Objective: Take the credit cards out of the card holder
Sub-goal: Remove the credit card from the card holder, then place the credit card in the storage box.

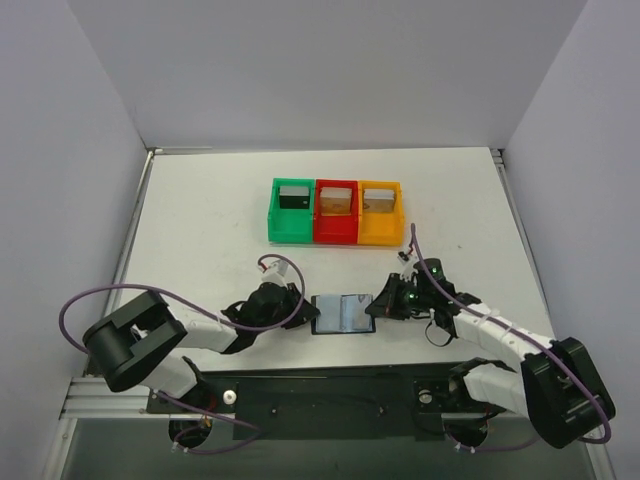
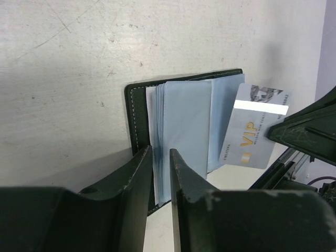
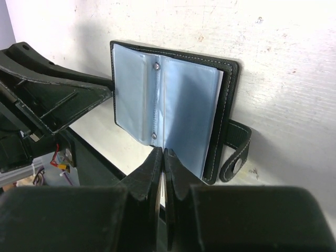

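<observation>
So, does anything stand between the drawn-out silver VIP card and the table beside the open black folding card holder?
Nothing visible does. The silver VIP card is fully out of the black card holder, above its pale blue plastic sleeves, in the right gripper, which is shut on its outer edge.

Black-and-white arms [image 1: 205, 330], looping purple cables [image 1: 110, 290]

The card holder [image 1: 342, 312] is showing black covers edged in pale stitching, with light-blue translucent sleeves [image 3: 173, 105] and silver studs [image 3: 156, 66]. The credit card [image 2: 253, 128] is gleaming silver-grey, carrying gold VIP lettering and a white stripe. Toward the far edge of the whitish, scuffed tabletop [image 1: 200, 220], a green bin [image 1: 276, 215], a red bin [image 1: 336, 230] and an orange bin [image 1: 380, 232] are standing out brightly.
</observation>
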Controlling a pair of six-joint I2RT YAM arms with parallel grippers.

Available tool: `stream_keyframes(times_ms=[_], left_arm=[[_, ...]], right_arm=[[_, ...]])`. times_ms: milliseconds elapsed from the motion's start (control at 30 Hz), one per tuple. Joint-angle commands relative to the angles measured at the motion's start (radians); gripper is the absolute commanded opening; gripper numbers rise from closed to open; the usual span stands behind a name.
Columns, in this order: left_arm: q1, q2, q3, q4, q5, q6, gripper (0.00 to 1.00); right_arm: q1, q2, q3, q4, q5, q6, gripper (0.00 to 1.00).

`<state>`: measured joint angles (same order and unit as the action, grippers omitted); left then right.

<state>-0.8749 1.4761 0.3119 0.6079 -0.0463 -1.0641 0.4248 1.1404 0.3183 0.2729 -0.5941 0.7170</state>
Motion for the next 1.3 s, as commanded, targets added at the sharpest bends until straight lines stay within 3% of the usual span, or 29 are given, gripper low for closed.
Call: stream_keyframes(times_ms=[0,167,333,467,667,800,967,1267], left_arm=[[0.011,-0.079,0.023,-0.117,-0.024,0.055,0.34],[0.019,-0.204,0.032,-0.18,-0.035,0.087,0.45],[0.027,-0.403,0.05,-0.269,-0.082,0.15,0.48],[0.03,-0.54,-0.016,-0.12,-0.04,0.237,0.48],[0.089,-0.672,-0.066,0.055,0.227,0.267,0.67],[0.161,-0.715,-0.051,0.084,0.414,0.216,0.77],[0.257,-0.665,-0.022,0.208,0.716,0.138,0.79],[0.26,-0.528,0.065,0.367,0.931,0.01,0.68]], right_arm=[[-0.006,-0.083,0.068,-0.159,0.059,-0.06,0.0],[-0.006,-0.165,0.137,-0.27,0.092,-0.099,0.0],[0.005,-0.197,0.241,-0.369,0.079,-0.148,0.0],[0.041,-0.2,0.338,-0.425,0.022,-0.211,0.0],[0.16,-0.199,0.415,-0.383,-0.111,-0.218,0.0],[0.198,-0.179,0.518,-0.515,-0.15,-0.289,0.0],[0.207,-0.208,0.567,-0.641,-0.182,-0.327,0.0],[0.321,-0.185,0.692,-0.862,-0.173,-0.444,0.0]])
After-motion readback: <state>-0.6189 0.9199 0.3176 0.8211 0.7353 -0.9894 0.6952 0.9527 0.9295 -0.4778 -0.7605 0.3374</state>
